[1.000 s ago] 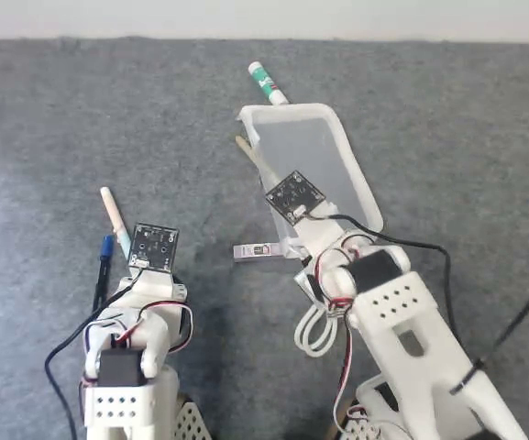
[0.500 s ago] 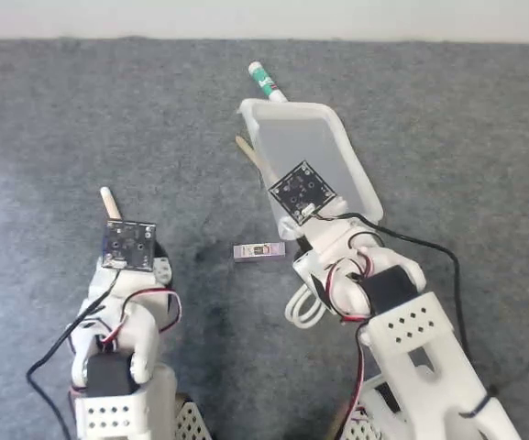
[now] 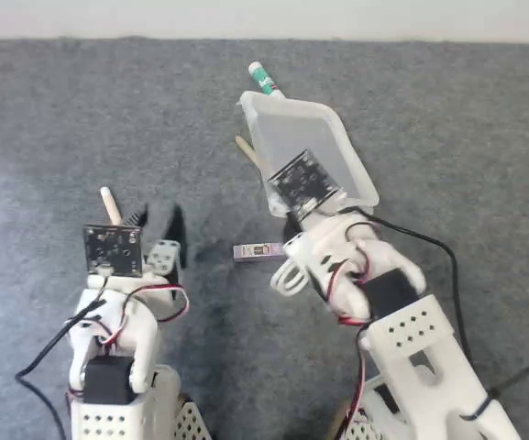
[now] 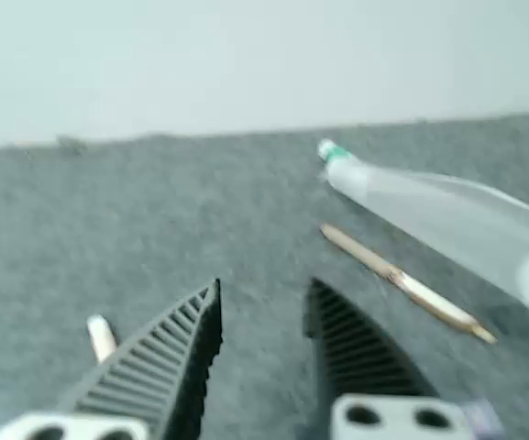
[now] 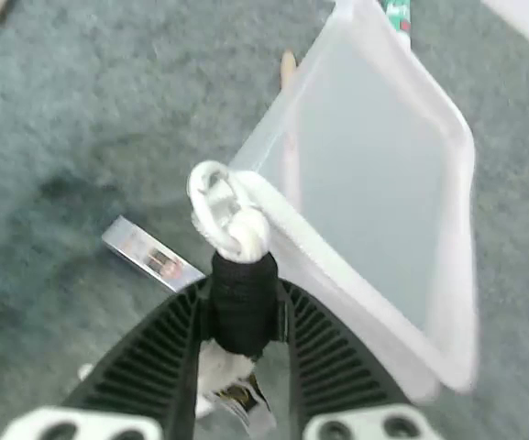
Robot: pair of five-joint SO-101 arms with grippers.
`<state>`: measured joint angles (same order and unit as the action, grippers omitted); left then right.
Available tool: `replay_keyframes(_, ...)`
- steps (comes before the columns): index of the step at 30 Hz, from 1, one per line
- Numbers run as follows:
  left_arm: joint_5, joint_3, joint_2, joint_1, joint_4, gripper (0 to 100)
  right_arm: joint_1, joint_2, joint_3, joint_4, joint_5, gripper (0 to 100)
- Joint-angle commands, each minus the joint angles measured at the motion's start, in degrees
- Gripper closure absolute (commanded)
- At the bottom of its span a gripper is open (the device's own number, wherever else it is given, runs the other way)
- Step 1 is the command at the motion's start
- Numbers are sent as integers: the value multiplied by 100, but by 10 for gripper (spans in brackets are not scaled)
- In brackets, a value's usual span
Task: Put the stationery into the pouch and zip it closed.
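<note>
The step in hand looks like the loading stage: nothing can be seen inside the pouch [image 3: 324, 147], and it is not yet zipped. The right claw [image 5: 243, 291] is clamped on a black pull tab [image 5: 242, 302] with a white ring [image 5: 216, 197] at the pouch's near end, so it seems to be steadying the pouch, or lifting that end, by the tab. The pouch lies on the grey bench [image 3: 53, 119], slanting away from the right arm. The left claw [image 3: 157, 222] hangs with its jaws apart and nothing between them, just beside the white pen [image 3: 110, 203]. The next move probably calls for the left claw to move to the pouch's near end, by the right claw, while the right claw holds the mouth where a pen can enter; which end is the mouth I cannot tell. By count there is 1 pouch and 5 loose pieces of stationery: 1 white pen, 1 blue pen beside it that the left arm now hides, 1 wooden pencil [image 3: 247, 152] lying close along the pouch's side, 1 green-capped marker [image 3: 265, 80] at the pouch's far corner, and 1 small rectangular piece [image 3: 257, 250] between the 2 arms. Whether the marker's hidden end sits under or inside the pouch I cannot tell.
</note>
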<state>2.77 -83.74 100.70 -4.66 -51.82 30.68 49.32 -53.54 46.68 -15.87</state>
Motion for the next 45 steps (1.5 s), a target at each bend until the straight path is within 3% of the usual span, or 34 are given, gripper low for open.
replay_keyframes(1,413,374,62,185,-501,792,347,286,53,-136,-44,991)
replay_keyframes(6,440,400,62,281,-466,790,409,242,97,-215,-70,991)
replay_keyframes(13,440,365,62,1108,-466,788,505,242,53,-215,-35,991)
replay_keyframes(18,440,365,53,1345,-686,711,831,295,-44,-136,-70,991)
replay_keyframes(29,273,22,44,1336,-299,735,848,312,-26,101,-62,991)
replay_keyframes(39,-149,-154,53,1345,-308,751,875,1191,-211,462,-35,991)
replay_keyframes(45,-9,-92,53,1389,-299,753,1015,1253,-325,470,-53,991)
